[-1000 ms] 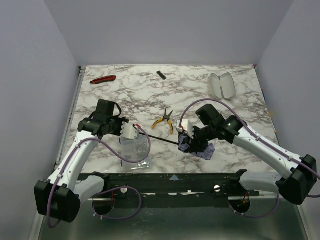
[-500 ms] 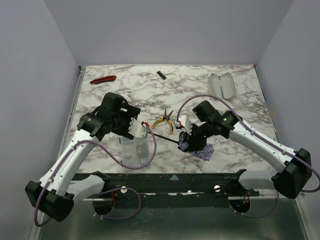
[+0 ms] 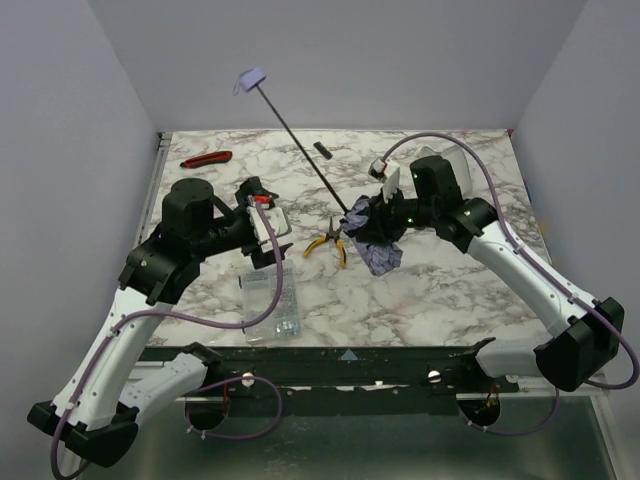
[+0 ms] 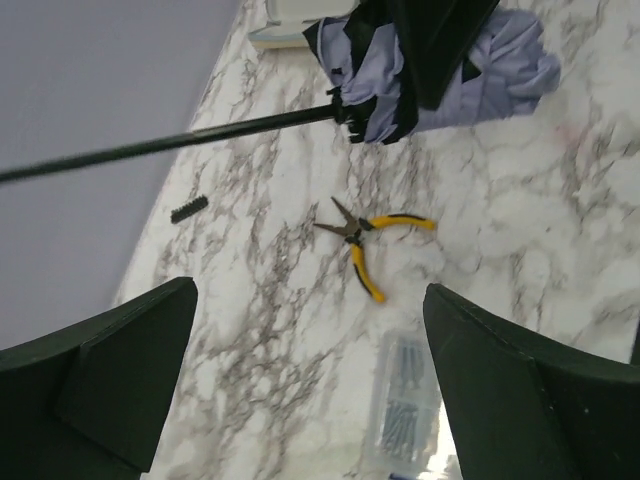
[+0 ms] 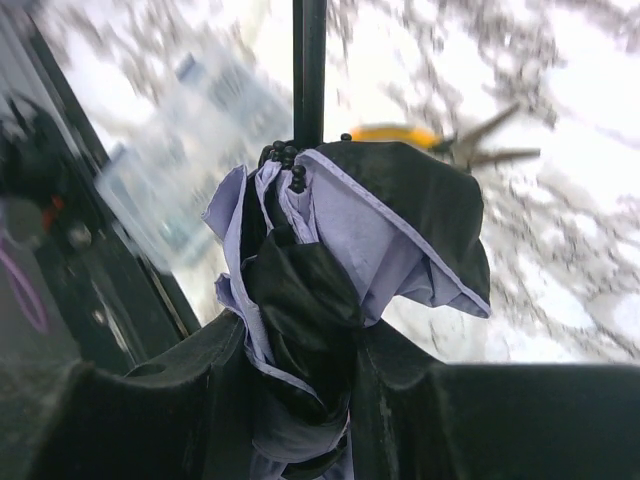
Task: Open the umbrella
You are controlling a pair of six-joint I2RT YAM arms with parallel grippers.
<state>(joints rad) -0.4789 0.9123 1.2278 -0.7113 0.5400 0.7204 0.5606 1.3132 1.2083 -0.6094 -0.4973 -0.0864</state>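
Umbrella [image 3: 375, 245] is gripped at its canopy end by the right fingers [image 5: 150, 420]. These are closed part-way on the bunched fabric, lavender outside and black inside, which bulges out ahead of them. The canopy is gathered, not spread. A thin black shaft [image 3: 300, 145] is drawn out long and runs tilted from the right fingers up and away to their left. It ends in a small lavender handle [image 3: 250, 78], high above the far side of the desk [image 3: 450, 290].

Left fingers [image 4: 110, 380] stand spread wide, with nothing between them and nothing held. They are well apart from the shaft, which crosses the left wrist view ahead of them.

Other items noted:
- Yellow-handled pliers [image 4: 375, 245] lie on the desk between the two sets of fingers, just beside the hanging canopy.
- A clear plastic box [image 3: 270, 305] lies on the near side of the left fingers.
- A red-handled tool [image 3: 205, 158] lies far beyond the left fingers.
- A small black item [image 3: 322, 150] lies at the far edge, under the line of the shaft.
- A white case [image 3: 445, 170] lies behind the right fingers, partly hidden by that arm.
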